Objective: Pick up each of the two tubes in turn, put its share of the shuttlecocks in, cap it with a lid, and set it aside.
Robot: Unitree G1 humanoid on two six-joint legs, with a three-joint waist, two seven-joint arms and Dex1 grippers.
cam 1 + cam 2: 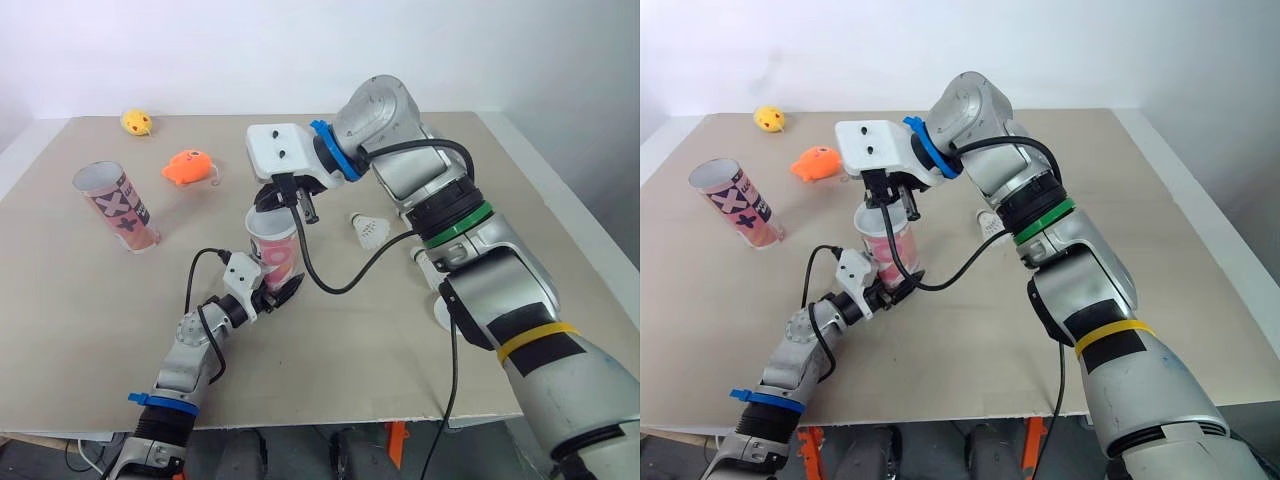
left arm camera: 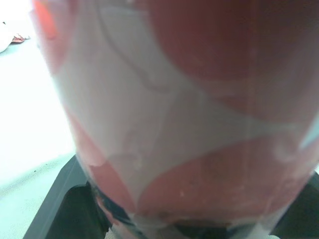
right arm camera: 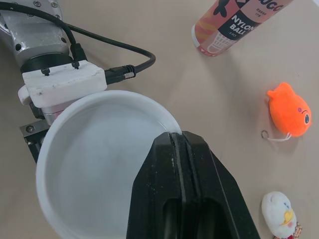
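White wall stands behind the pale desk (image 1: 80, 330), whose near half lies bare. Near the desk's middle the left gripper (image 1: 268, 292) pinches the tube (image 1: 272, 248) low on its wall. It holds the tube upright, long axis vertical, open mouth up and no lid on. Above it the right gripper (image 3: 178, 137) points down with its jaws pressed together and nothing that I can see between them. The tips hang over the mouth's rim rather than its centre, and whether they touch the rim I cannot tell. Nor can I tell whether any shuttlecocks lie inside; the inside looks plain white. Two shuttlecocks lie on the desk, toward the right edge from the tube and just beside the right forearm, so the right arm is by far the nearer. I'd guess the coming move is for that gripper to rise, spread and swing toward the right edge for one, then come back over the mouth in line with the tube's axis. The second tube (image 1: 118, 207) stands open-mouthed well apart near the left edge. An orange toy (image 1: 190, 167) and a yellow toy (image 1: 137, 122) lie toward the far left corner, all clear of that path. The cable (image 1: 325, 287) looping off the right wrist hangs close by the tube and could brush it.
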